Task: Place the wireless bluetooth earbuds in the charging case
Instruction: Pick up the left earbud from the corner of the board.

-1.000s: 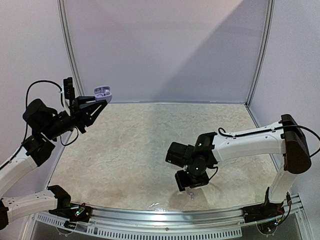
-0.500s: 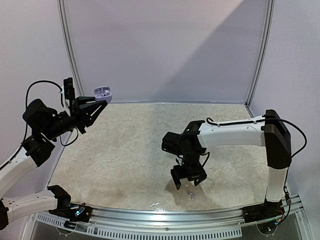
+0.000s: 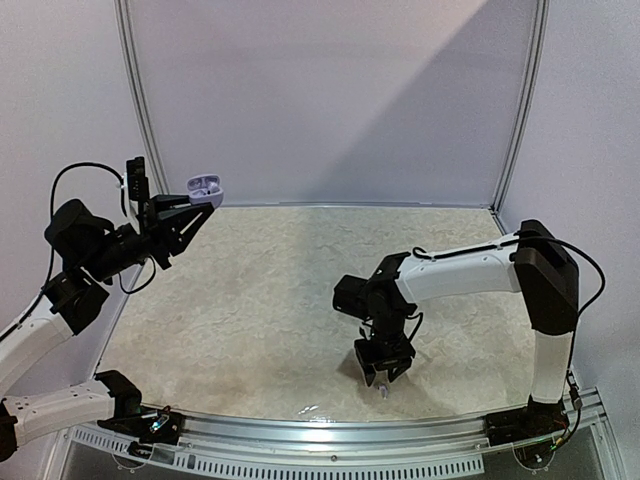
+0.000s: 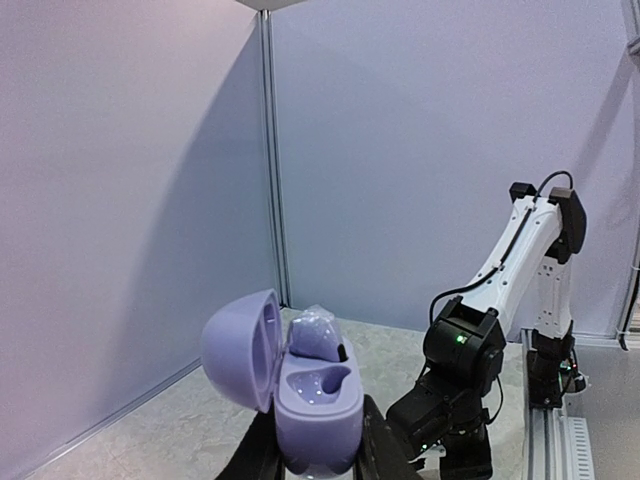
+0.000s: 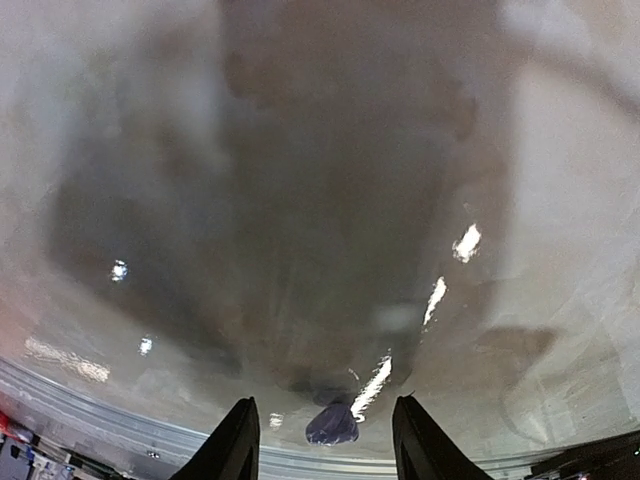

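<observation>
My left gripper [image 3: 200, 207] is raised at the far left and shut on the lavender charging case [image 3: 205, 186]. In the left wrist view the case [image 4: 318, 415] stands open, lid swung left, with one earbud [image 4: 318, 334] seated in the far socket and the near socket bare. The other earbud [image 3: 381, 389] lies on the table near the front edge. My right gripper [image 3: 383, 372] is open and points down just above it. In the right wrist view the earbud [image 5: 332, 424] lies between the two open fingers, apart from both.
A metal rail [image 3: 330, 430] runs along the table's front edge, close to the earbud. White walls with corner posts [image 3: 137, 105] close in the back and sides. The right arm [image 4: 470, 350] shows in the left wrist view.
My right gripper drew back from the lying earbud, then came back down over it with its jaws open. The left arm and the case have not moved.
</observation>
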`<action>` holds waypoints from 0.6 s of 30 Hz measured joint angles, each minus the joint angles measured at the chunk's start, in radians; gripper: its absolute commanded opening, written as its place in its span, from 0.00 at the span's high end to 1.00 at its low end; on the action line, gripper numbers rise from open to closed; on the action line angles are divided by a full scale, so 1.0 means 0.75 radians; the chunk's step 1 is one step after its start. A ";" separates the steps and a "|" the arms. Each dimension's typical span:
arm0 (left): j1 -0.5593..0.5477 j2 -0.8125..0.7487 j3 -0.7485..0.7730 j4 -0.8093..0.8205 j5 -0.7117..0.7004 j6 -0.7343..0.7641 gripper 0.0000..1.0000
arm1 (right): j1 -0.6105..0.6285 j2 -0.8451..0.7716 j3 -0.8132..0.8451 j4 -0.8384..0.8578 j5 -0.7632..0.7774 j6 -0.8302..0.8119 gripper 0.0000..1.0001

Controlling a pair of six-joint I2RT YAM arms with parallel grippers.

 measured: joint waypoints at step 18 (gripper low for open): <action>-0.001 0.000 -0.002 -0.001 0.000 0.000 1.00 | -0.008 0.002 -0.046 0.022 -0.035 -0.002 0.72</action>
